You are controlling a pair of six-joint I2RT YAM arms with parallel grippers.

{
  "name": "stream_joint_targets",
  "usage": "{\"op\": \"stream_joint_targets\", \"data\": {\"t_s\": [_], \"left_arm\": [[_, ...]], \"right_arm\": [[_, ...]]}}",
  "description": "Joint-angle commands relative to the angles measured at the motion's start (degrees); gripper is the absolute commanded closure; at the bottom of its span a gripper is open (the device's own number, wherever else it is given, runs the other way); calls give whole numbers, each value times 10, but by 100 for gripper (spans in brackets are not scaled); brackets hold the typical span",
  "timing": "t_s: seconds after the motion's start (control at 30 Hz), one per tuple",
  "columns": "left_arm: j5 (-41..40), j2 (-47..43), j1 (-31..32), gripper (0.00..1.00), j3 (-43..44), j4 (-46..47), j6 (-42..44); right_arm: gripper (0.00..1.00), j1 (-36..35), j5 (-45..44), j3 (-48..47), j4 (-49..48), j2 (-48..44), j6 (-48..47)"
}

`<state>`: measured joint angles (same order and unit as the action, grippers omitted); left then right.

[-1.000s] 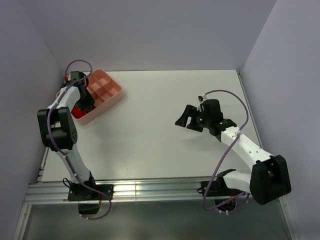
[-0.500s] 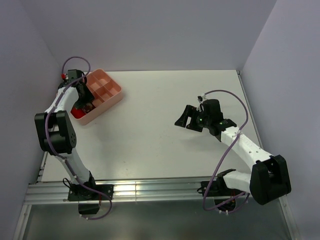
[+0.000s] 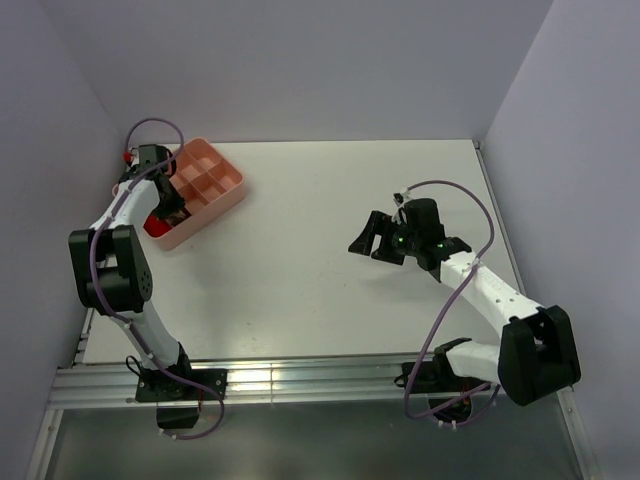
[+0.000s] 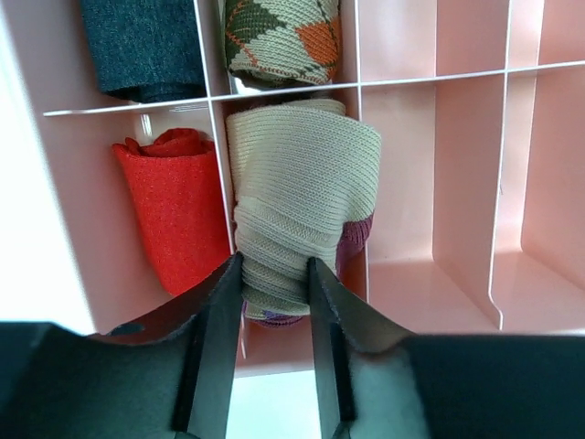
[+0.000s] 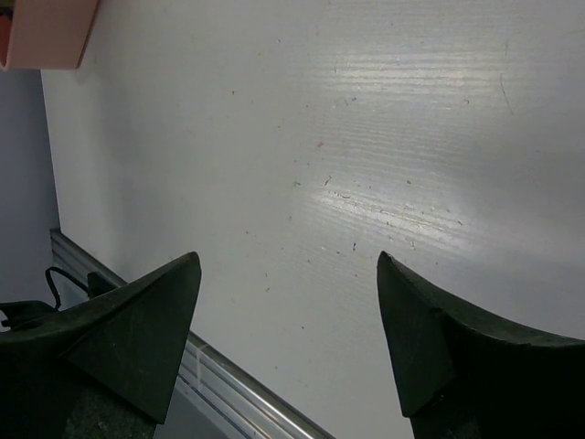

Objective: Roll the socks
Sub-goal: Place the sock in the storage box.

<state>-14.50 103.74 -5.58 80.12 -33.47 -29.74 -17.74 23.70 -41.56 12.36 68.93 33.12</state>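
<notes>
Tan sock (image 4: 297, 192), rolled, dark red end, sits in a middle cell of the pink tray (image 4: 430, 183). Left hand (image 4: 274, 265) pinches its near end, fingers narrowed onto the fabric. Argyle sock (image 4: 283, 41) in the next cell beyond. Red bundle (image 4: 174, 210) and dark bundle (image 4: 146, 46) in cells alongside. Right hand (image 5: 288, 274) spread wide, empty, over bare desk (image 5: 366, 137), well apart from the tray.

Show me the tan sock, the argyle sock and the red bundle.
tan sock (image 4: 302, 197), left wrist view, on its ribbed middle.
argyle sock (image 4: 281, 44), left wrist view, middle of its patterned face.
red bundle (image 4: 174, 206), left wrist view, middle of its front.
</notes>
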Motion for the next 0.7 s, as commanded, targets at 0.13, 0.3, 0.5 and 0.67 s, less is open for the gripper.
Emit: {"op": "stream_joint_targets", "data": {"t_s": [0.13, 0.3, 0.5, 0.67], "left_arm": [[-53, 15, 22, 62, -11, 20, -15], [-67, 44, 31, 62, -14, 26, -18], [-70, 65, 34, 60, -13, 21, -14], [-59, 5, 34, 47, -14, 30, -14]], "right_arm": [[16, 1, 9, 3, -32, 6, -8], [16, 1, 9, 3, -32, 9, -9], [16, 1, 10, 3, -30, 8, -10], [16, 1, 8, -3, -23, 1, -14]]}}
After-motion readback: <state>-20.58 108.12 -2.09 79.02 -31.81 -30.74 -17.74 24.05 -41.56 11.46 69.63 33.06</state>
